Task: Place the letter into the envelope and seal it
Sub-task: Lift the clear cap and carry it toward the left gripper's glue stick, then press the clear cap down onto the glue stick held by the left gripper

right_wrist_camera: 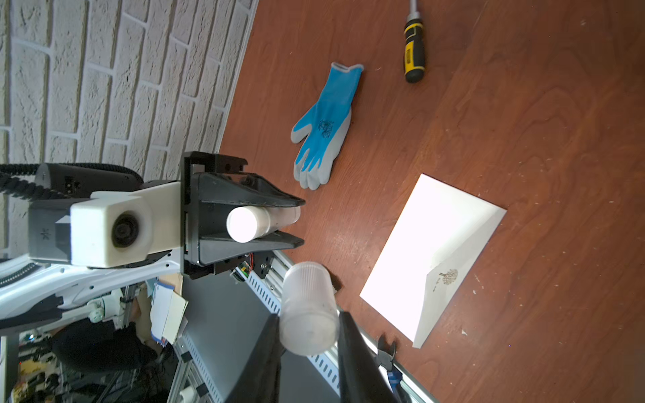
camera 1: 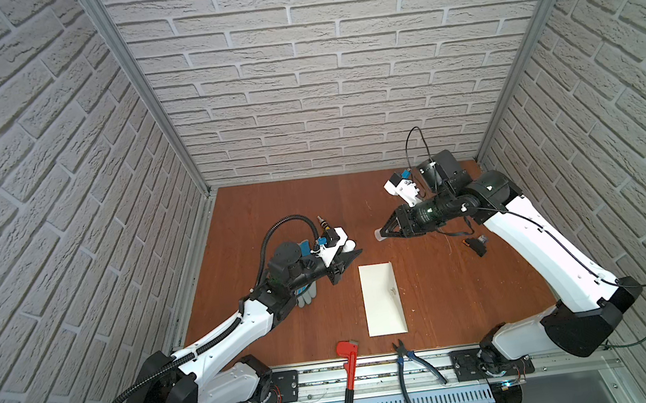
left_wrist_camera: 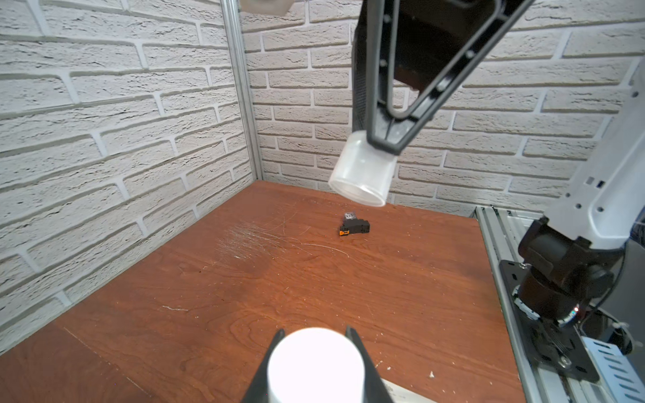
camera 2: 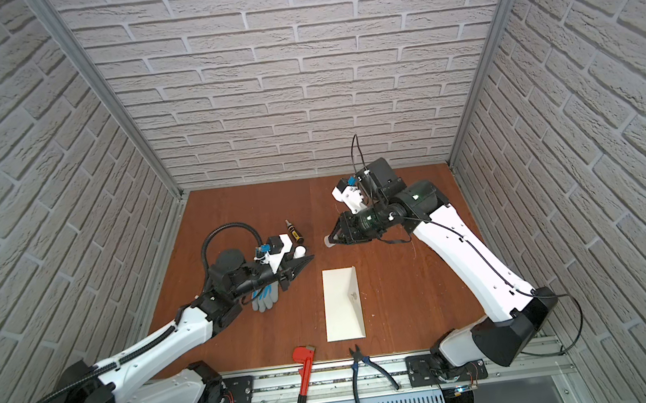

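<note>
Left hand (right_wrist_camera: 302,221) pinches a white bottle (right_wrist_camera: 247,223); right hand (right_wrist_camera: 309,324) pinches a translucent cap (left_wrist_camera: 361,174). Both are clear of the tabletop (camera 1: 273,217). The envelope (camera 1: 381,300) lies flat on it between the arms, untouched.

White envelope (camera 1: 379,300), lying flat, flap folded over

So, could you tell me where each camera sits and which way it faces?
Both top views: high above the front rail, facing down toward the back wall; left arm and right arm show.
Left wrist: on the left arm, facing the right arm; left gripper shows, shut on the tube.
Right wrist: on the right arm, facing the left arm and envelope; right gripper shows, shut on the cap.
Shared: both wrist views show tube and cap.
</note>
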Controlling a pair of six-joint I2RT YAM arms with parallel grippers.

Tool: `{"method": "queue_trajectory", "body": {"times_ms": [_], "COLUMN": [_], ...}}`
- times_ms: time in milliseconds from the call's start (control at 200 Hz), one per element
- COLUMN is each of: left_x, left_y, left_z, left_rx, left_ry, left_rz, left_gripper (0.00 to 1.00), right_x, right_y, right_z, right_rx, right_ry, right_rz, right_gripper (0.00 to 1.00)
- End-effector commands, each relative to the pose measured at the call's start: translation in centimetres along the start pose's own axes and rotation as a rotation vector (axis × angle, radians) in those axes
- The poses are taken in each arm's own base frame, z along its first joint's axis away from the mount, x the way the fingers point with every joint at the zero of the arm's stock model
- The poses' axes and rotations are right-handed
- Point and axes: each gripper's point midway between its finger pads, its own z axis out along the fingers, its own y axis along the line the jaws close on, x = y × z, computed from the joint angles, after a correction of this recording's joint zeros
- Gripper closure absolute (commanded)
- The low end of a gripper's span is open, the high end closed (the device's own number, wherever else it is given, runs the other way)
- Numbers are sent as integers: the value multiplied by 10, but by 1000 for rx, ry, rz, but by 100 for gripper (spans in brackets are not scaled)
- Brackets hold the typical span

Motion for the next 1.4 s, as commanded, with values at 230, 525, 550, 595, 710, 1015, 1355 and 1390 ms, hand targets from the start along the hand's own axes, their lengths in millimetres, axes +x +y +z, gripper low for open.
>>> {"method": "queue_trajectory", "body": {"times_ms": [230,525,550,595,710,1015,1355,1390], "left_x": [-3,-3,-3,-3,-5,-11,-14,-13], "left_y": [-7,-12,-12,-13,-15,-16,-16,-16], "left_z": [4,11,11,12,14,17,18,18], "left_rx": [1,24,27,30,35,42,40,39], "left_ry": [0,6,5,4,-6,-25,-30,-29], "left_rz": [74,88,88,88,87,93,102,101], "left_gripper": [100,100,100,100,100,100,100,100], "right_x": [16,14,14,13,11,11,16,16], "right_y": [30,28,29,29,27,22,13,13], "right_z": [8,23,23,25,31,40,30,29], "right_rx": [-47,-26,-26,-24,-12,24,89,94], "right_ry": [75,109,109,113,126,152,161,160], "right_rz": [-70,-72,-74,-74,-72,-69,-81,-83], "right_gripper": [79,79,79,79,79,80,80,80]}}
